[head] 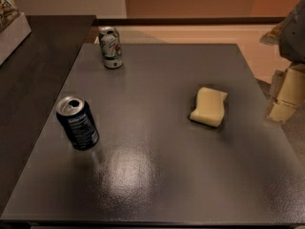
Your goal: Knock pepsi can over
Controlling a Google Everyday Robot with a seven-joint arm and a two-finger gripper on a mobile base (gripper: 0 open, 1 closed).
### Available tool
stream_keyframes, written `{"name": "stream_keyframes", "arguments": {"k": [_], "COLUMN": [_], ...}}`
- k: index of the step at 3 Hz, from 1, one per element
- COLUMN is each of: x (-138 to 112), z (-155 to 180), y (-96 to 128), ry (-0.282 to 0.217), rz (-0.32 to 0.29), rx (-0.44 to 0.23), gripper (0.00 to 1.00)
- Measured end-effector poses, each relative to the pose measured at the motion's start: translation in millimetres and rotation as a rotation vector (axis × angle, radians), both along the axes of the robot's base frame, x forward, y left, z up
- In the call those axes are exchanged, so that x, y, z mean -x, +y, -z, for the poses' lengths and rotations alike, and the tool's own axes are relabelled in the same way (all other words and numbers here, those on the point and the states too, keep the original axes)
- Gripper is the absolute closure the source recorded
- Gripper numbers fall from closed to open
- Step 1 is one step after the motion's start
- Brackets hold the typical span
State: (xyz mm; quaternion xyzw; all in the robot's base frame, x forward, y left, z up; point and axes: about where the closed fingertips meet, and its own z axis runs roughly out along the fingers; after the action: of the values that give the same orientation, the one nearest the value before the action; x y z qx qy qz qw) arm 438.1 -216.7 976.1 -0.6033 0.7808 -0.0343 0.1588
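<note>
- The dark navy-blue pepsi can, with a silver top, an opened mouth and a white text panel on its side, stands upright on the left side of the worktop, close to the left edge and nearer the front than the back.
- The dark grey, slightly glossy square worktop shows a pale patch of reflected light just right of and in front of the pepsi can.
- A silver-white soda can with green and red marks stands upright near the far left corner, well apart from the pepsi can.
- A pale yellow, wavy-edged rectangular sponge lies flat right of the middle, well apart from both cans.
- The robot's cream-coloured gripper hangs beyond the right edge of the worktop, partly cut off by the picture's border and below a grey arm section; it is far from the pepsi can, touches nothing on the worktop, and whether it is spread or closed cannot be told.
- A dark brown counter adjoins the worktop on the left, bearing a white box at its far corner.
</note>
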Motion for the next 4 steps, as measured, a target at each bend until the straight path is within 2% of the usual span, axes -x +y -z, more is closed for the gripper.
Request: {"name": "stream_keyframes", "arguments": {"k": [2, 3, 4], "x": [-1.0, -4.1, -8.4], "z": [-2.7, -3.4, 0.2], "y": [5.2, 32.0, 81.8], "ry": [-0.006, -0.017, -0.021], "rz": [-0.011, -0.074, -0.182], "rx": [-0.011, -0.059, -0.132], "gripper": [0.00, 0.00, 0.00]}}
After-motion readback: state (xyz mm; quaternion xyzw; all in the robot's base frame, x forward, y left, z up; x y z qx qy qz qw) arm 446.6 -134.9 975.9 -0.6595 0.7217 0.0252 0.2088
